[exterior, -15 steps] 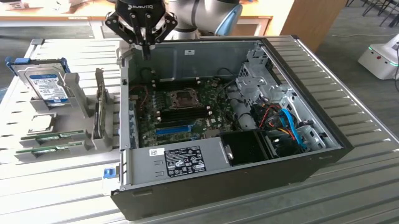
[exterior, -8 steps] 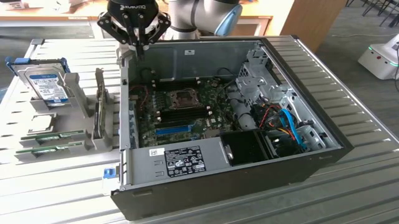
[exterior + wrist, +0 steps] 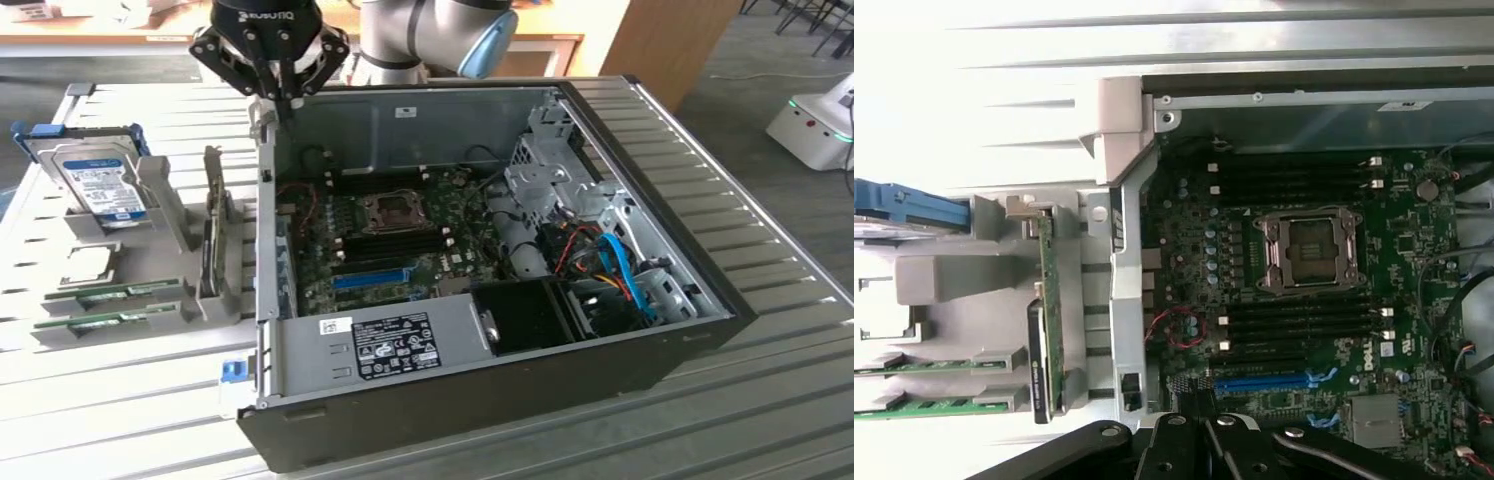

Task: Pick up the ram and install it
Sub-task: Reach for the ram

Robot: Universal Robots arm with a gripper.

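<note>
Open shut, empty black tool (image 3: 283, 98) wide, then square over thin green ram stick (image 3: 120, 291) at exterior view's left.

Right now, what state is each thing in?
case: open, side panel off.
gripper: shut, empty, over the case's rim.
ram sticks: both seated in the rack, untouched.
memory slots: empty.
CPU socket: bare, no cooler.
hard drive: upright in the rack.
</note>
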